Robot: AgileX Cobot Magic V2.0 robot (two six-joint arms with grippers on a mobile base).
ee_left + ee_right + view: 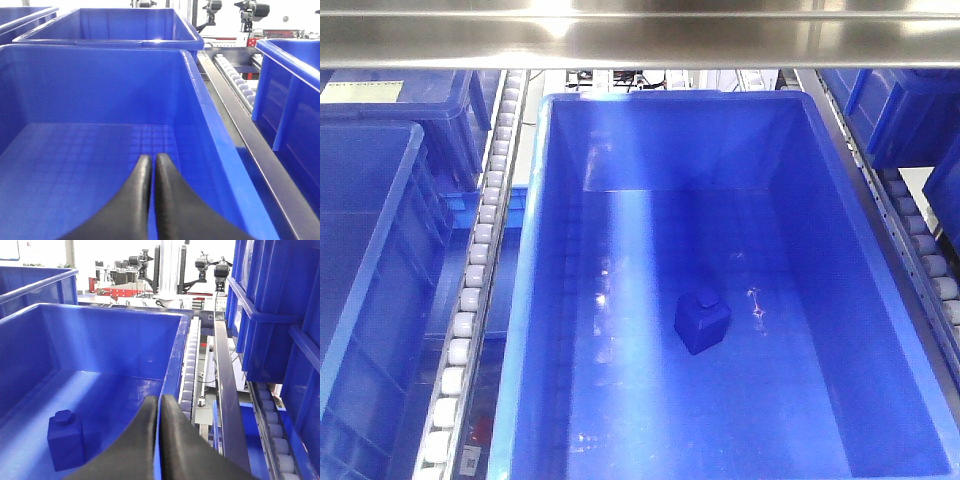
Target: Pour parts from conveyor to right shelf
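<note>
Blue bin point(560, 300), large, deep, rectangular: sits in the conveyor lane point(640, 40), flanked by rails of small white rollers point(480, 270). Floor wet-looking with glare streaks.

Blue plastic part point(702, 322), one item, blocky with a smaller knob on top: rests on the bin floor, roughly mid-floor in the front view. In the right wrist view it stands upright, low and to the left of the right gripper point(159, 402), apart from it, inside the bin wall.

Right gripper: black fingers pressed together, nothing between them; tips over the bin's right rim, roller rail just beyond to the right.

Left gripper point(152, 161): black fingers likewise closed together, holding nothing; tips hang over the textured floor of a neighbouring blue bin point(90, 80), another bin directly ahead.

Further blue bins point(265, 315): stacked to the right of the right gripper.
</note>
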